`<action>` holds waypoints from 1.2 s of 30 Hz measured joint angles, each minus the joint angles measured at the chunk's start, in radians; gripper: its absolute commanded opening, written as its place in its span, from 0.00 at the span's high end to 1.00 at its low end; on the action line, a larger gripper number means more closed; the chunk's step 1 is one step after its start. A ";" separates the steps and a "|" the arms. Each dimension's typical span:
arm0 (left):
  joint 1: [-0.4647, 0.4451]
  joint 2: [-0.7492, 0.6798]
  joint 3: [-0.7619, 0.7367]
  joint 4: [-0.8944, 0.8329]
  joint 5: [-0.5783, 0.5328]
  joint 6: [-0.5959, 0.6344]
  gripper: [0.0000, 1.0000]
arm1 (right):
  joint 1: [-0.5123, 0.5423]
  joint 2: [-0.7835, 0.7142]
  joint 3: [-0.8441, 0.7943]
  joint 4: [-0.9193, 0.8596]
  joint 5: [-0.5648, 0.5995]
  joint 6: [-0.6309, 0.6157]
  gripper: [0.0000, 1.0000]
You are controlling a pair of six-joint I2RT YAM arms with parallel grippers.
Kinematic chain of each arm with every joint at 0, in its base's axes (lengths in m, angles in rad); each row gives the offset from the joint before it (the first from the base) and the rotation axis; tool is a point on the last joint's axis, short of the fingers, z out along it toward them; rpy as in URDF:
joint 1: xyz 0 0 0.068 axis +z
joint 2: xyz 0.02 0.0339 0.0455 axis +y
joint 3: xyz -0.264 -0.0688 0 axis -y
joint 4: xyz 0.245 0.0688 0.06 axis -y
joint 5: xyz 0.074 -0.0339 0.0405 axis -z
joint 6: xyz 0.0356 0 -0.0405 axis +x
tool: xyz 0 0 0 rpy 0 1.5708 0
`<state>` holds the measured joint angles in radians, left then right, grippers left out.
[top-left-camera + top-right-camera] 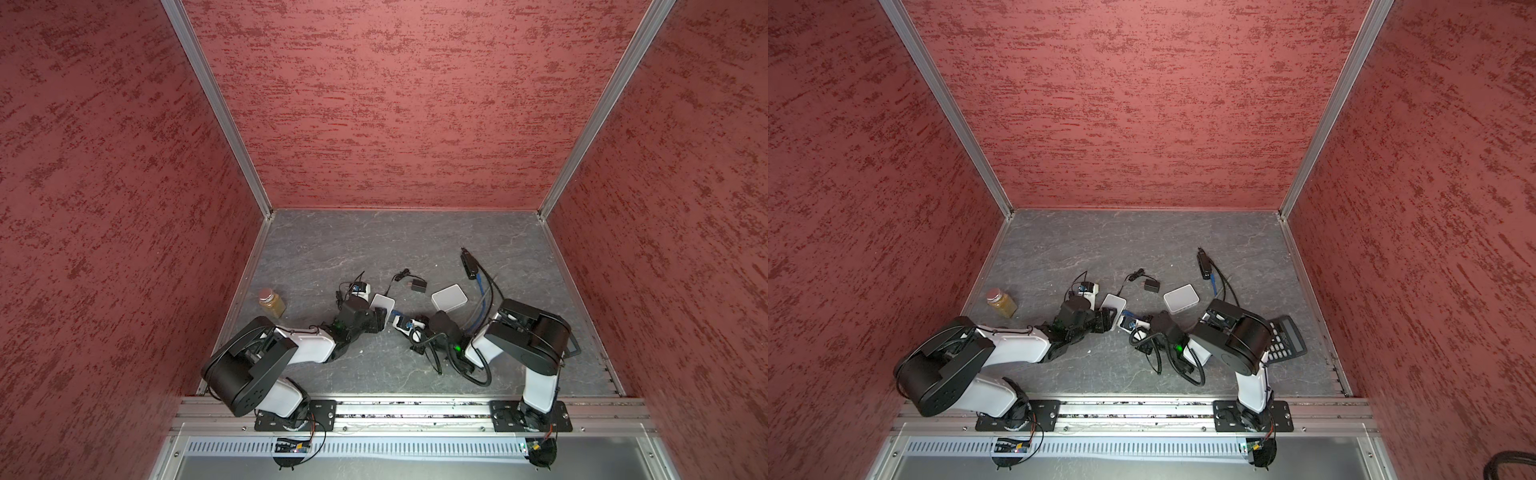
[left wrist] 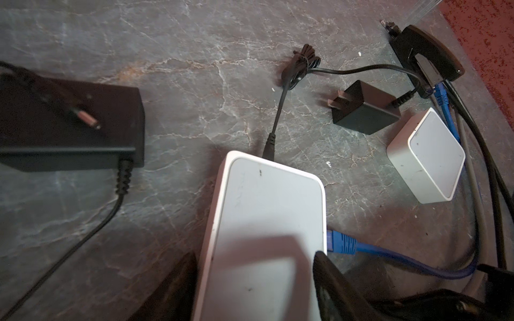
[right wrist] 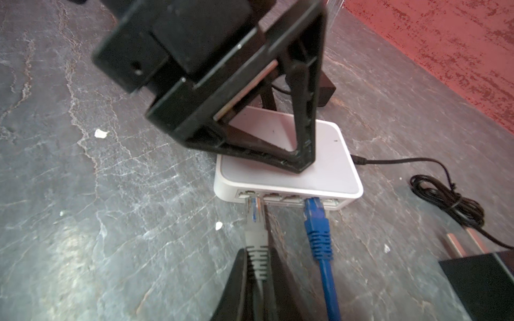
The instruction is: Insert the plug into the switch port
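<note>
1. The switch [image 1: 382,304] is a white casing lying flat on the grey bench [image 1: 374,241]. In both top views it sits between the two arms.

2. The left tool [image 2: 256,257] is over the switch, with its fingers apart and spanning the casing. In the right wrist view one fingertip [image 3: 302,164] shows above the top face, close to the port edge. Whether the fingers clamp the casing cannot be determined.

3. The right tool [image 3: 258,259] is closed on the ribbed boot of the grey plug [image 3: 253,219], directly in front of the switch's port face.

4. The clear tip of the grey plug is at the mouth of an end port of the switch. Most of the connector body is outside. It cannot be determined whether the tip has entered.

5. The blue plug [image 3: 315,219] is seated in the same port face. Two empty ports separate it from the grey plug, and one more lies beyond it.

6. The black lead [image 2: 271,144] enters the switch on a side adjoining the port face. It runs to the black adapter [image 2: 364,107], which lies near the switch.

7. The second white box [image 1: 449,298] lies on the port-face side of the switch, apart from it.

8. The jar [image 1: 272,302] stands upright, well apart from the switch, on the side away from the port face.

9. The calculator [image 1: 1285,338] lies farther from the switch than the second white box and is partly hidden by the right arm.
</note>
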<state>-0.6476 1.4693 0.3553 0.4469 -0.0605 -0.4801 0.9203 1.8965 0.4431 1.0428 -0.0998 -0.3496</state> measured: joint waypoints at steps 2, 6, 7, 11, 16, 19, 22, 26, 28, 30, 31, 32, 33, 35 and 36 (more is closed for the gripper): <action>-0.003 0.000 0.000 0.000 -0.001 -0.003 0.34 | 0.000 0.002 -0.006 0.013 0.003 0.003 1.00; -0.007 0.000 0.000 0.000 -0.001 -0.007 0.34 | 0.001 0.017 -0.024 0.071 0.004 0.012 1.00; -0.010 0.000 0.000 0.000 -0.002 -0.010 0.34 | 0.001 0.022 -0.029 0.087 0.003 0.016 1.00; -0.014 0.000 0.000 0.000 -0.006 -0.015 0.34 | 0.003 0.040 -0.037 0.129 0.003 0.025 1.00; -0.017 0.000 0.000 -0.001 -0.012 -0.021 0.34 | 0.011 0.043 -0.049 0.167 0.003 0.028 1.00; -0.018 0.000 0.000 0.000 -0.012 -0.022 0.34 | 0.013 0.043 -0.056 0.182 0.003 0.029 1.00; -0.021 0.000 0.000 0.000 -0.012 -0.022 0.34 | 0.014 0.043 -0.058 0.186 0.003 0.029 1.00; -0.021 0.000 0.000 0.000 -0.012 -0.022 0.34 | 0.015 0.049 -0.058 0.192 0.004 0.029 1.00; -0.021 0.000 0.000 0.000 -0.012 -0.025 0.34 | 0.015 0.058 -0.058 0.203 0.006 0.029 1.00; -0.021 0.000 0.000 0.000 -0.012 -0.033 0.35 | 0.016 0.066 -0.059 0.216 0.017 0.032 1.00; -0.021 0.000 0.000 0.000 -0.012 -0.039 0.35 | 0.017 0.069 -0.061 0.224 0.022 0.032 1.00; -0.021 0.000 0.000 0.002 -0.012 -0.047 0.35 | 0.019 0.071 -0.064 0.237 0.029 0.034 1.00; -0.022 0.000 0.000 0.003 -0.010 -0.055 0.35 | 0.021 0.073 -0.069 0.250 0.036 0.036 1.00; -0.027 0.000 0.000 0.005 -0.009 -0.071 0.36 | 0.022 0.075 -0.080 0.277 0.049 0.040 1.00; -0.031 0.000 0.000 0.006 -0.008 -0.079 0.36 | 0.022 0.077 -0.087 0.291 0.057 0.041 1.00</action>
<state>-0.6781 1.4693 0.3553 0.4526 -0.0689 -0.5594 0.9424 1.9736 0.3565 1.3342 -0.0429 -0.3084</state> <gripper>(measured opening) 0.647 0.122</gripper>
